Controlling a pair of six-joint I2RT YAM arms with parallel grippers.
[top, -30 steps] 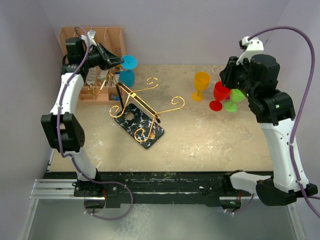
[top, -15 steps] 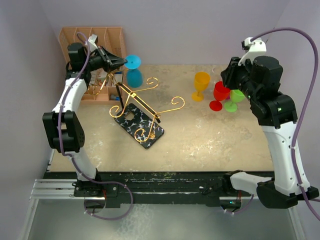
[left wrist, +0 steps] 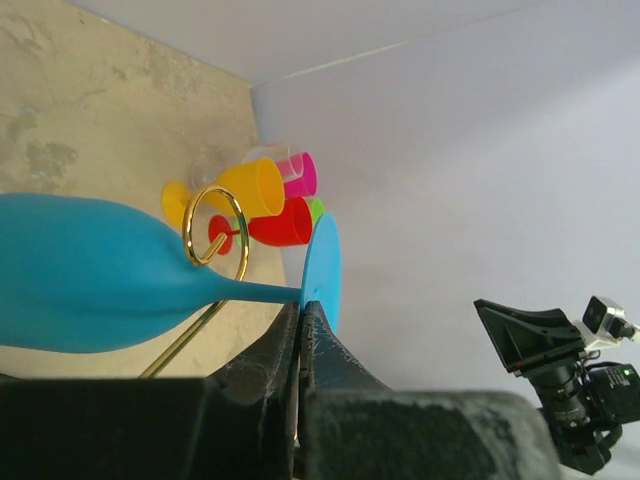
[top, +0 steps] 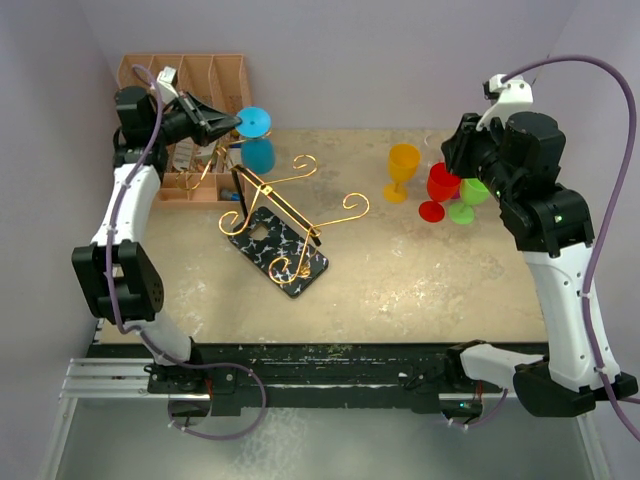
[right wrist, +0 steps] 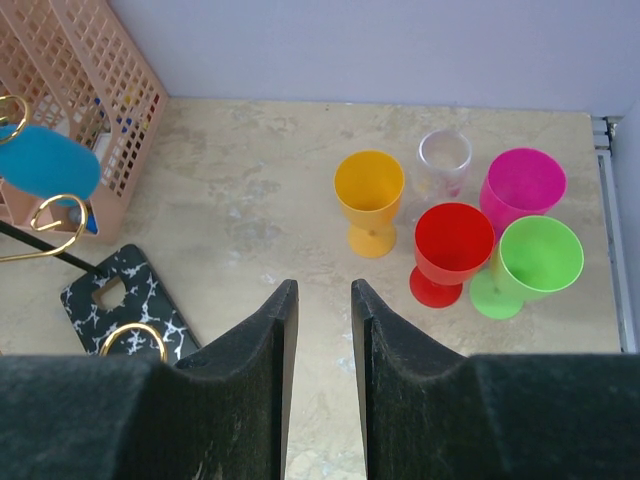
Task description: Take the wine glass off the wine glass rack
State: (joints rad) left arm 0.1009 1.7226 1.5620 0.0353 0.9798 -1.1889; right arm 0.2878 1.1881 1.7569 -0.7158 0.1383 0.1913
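Observation:
A blue wine glass (top: 258, 155) hangs upside down at the back left, its round foot (top: 253, 122) on top. My left gripper (top: 232, 124) is shut, its fingertips pinched at the rim of that foot (left wrist: 322, 270). A gold scroll loop (left wrist: 213, 225) of the wine glass rack crosses the glass where bowl meets stem. The rack's black, white-veined base (top: 278, 245) lies on the table a little in front of the glass. My right gripper (right wrist: 318, 290) hovers high over the right side, open and holding nothing.
An orange-brown slotted organiser (top: 185, 80) stands at the back left, right behind the glass. Yellow (top: 403, 165), red (top: 440, 185) and green (top: 470, 195) goblets cluster at the back right, with a pink one (right wrist: 522, 185) and a clear one (right wrist: 444, 160). Purple walls close in on three sides.
My left gripper has closed fully and swung a little left toward the wall, and the blue glass's foot has shifted left with it. The right arm has stayed still.

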